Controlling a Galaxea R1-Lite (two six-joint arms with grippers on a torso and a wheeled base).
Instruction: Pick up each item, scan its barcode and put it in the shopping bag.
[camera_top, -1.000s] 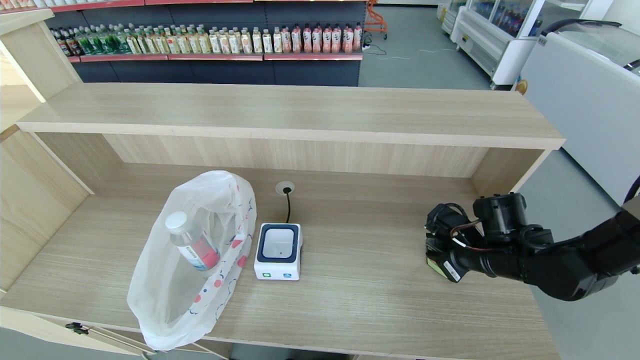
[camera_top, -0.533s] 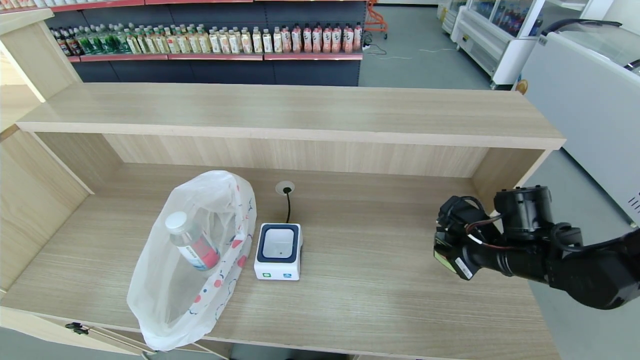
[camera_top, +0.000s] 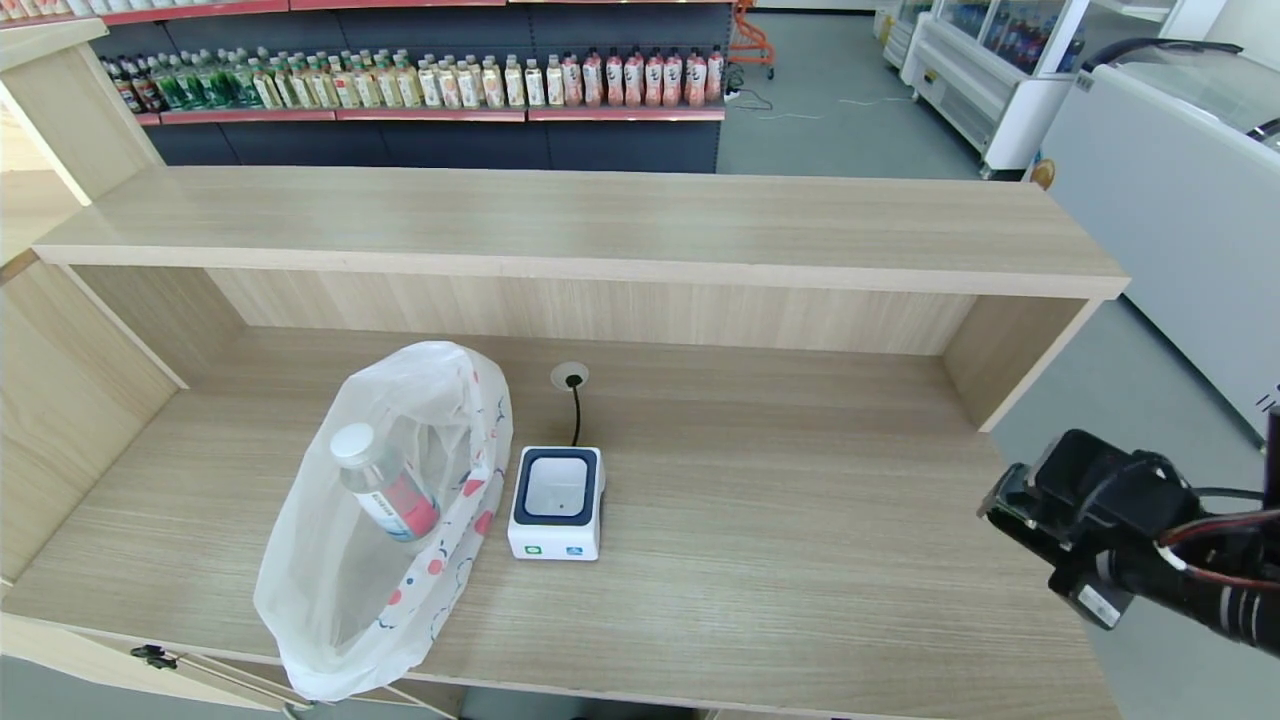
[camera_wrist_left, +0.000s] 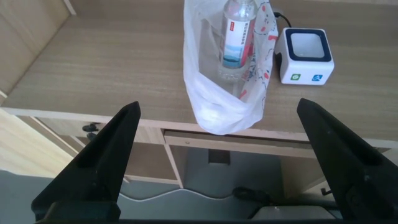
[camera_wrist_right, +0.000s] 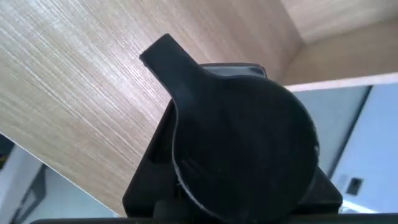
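A thin white plastic shopping bag with red and blue dots (camera_top: 330, 590) stands open at the front left of the table (camera_top: 780, 560), sagging over its edge. Inside it leans a clear plastic bottle with white cap and red label (camera_top: 383, 487). Just beside the bag sits a white box-shaped barcode scanner (camera_top: 556, 502), window up.

Head above counter (camera_top: 780, 540), left wrist shares bag (camera_wrist_left: 216, 115)

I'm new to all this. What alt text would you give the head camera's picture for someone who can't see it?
A white plastic shopping bag with a clear bottle inside stands on a wooden checkout counter, just left of a small white barcode scanner. The robot's black right arm is at the counter's right end, away from both; shelves of drinks stand behind.
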